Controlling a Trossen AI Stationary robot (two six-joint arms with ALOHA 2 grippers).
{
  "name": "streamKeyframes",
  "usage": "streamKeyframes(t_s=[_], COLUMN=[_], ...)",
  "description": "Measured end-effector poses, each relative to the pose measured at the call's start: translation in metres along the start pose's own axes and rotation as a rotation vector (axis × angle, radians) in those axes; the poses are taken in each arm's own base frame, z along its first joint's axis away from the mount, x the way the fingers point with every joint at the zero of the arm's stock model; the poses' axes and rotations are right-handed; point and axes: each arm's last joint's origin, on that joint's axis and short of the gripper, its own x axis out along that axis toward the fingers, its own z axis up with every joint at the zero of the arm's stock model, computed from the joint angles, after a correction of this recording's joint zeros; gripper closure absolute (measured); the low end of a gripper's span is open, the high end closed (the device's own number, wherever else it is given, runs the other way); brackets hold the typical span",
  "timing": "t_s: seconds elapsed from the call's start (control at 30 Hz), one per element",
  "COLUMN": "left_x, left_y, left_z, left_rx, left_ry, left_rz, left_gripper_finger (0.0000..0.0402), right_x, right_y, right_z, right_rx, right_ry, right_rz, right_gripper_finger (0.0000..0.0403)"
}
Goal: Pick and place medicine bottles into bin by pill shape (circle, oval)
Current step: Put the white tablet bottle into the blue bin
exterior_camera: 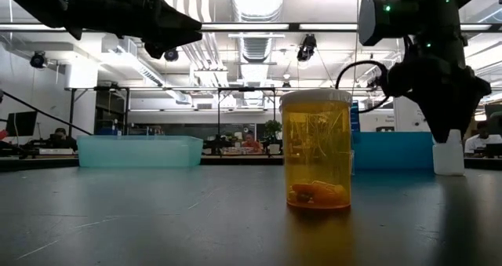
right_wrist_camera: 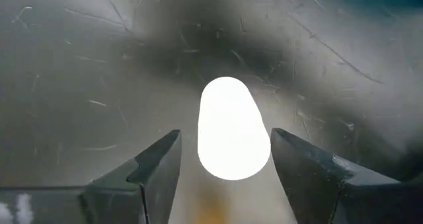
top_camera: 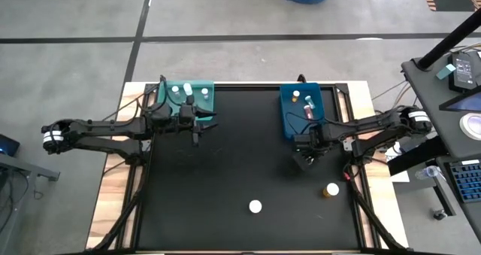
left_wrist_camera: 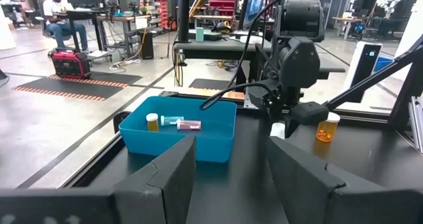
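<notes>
A white bottle [right_wrist_camera: 231, 128] stands upright on the black table, and also shows in the low view [exterior_camera: 449, 152] and the left wrist view [left_wrist_camera: 278, 129]. My right gripper [top_camera: 304, 162] is open and points down over it, one finger on either side with a gap to each. An amber bottle with a white cap [top_camera: 331, 189] stands near the table's right edge. A white-capped bottle [top_camera: 255, 206] stands near the front edge. An amber bottle holding orange pills [exterior_camera: 316, 150] stands close to the low camera. My left gripper [top_camera: 197, 129] is open and empty, just in front of the teal bin [top_camera: 209, 103].
The teal bin at the far left holds a few white bottles [top_camera: 186, 92]. The blue bin [top_camera: 289, 112] at the far right holds an amber bottle [left_wrist_camera: 153, 121], a pinkish one [left_wrist_camera: 189, 125] and others. The black table top [top_camera: 240, 157] lies between the arms. A person sits in the room behind [left_wrist_camera: 58, 12].
</notes>
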Motion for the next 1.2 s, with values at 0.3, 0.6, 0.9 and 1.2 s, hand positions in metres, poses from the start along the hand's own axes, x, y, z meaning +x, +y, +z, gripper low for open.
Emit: streamKeyframes(t_s=[0.3, 0.6, 0.9, 1.2], left_x=[0.000, 0.000, 0.000, 0.000], left_y=[0.000, 0.000, 0.000, 0.000], left_z=[0.000, 0.000, 0.000, 0.000], left_rx=[0.000, 0.000, 0.000, 0.000], left_ry=[0.000, 0.001, 0.001, 0.000], left_rz=[0.000, 0.000, 0.000, 0.001], left_gripper_finger=[0.0230, 0.0230, 0.0230, 0.0230], right_x=[0.004, -0.003, -0.059, -0.123], right_y=[0.001, 0.005, 0.036, 0.034], right_z=[0.001, 0.003, 0.017, 0.053], right_rx=[0.002, 0.018, -0.029, -0.102], right_ry=[0.001, 0.005, -0.118, -0.342], right_rz=[-0.017, 0.005, 0.191, 0.295], right_gripper_finger=[0.0237, 0.0263, 0.0260, 0.0260])
